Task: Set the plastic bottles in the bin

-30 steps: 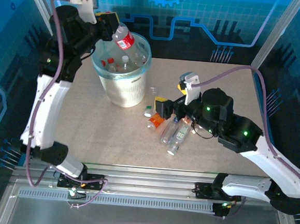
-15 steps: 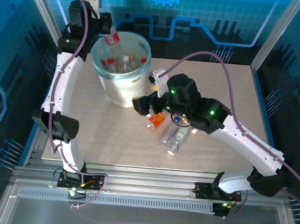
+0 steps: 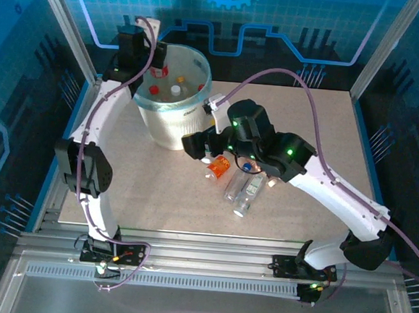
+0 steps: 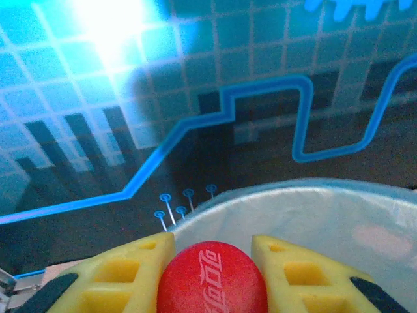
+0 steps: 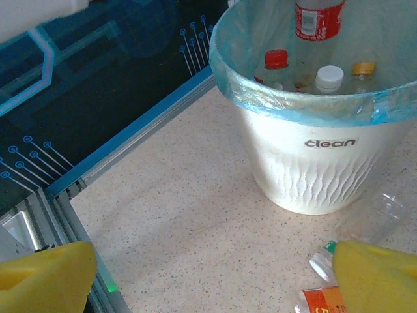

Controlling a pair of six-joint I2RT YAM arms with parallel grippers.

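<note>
The bottle (image 4: pixel 212 280) is capped in red with white script, flanked by yellow fingers (image 4: pixel 130 274). The whitish bin (image 5: pixel 293 186) is patterned with wavy ribs and rimmed in translucent teal. The table (image 5: pixel 195 215) is speckled beige.

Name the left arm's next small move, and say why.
Probably open the left gripper and let the bottle drop. The gripper is shut on the red cap, and the right wrist view shows the bottle hanging inside the rim of the bin, so it should fall in.
</note>
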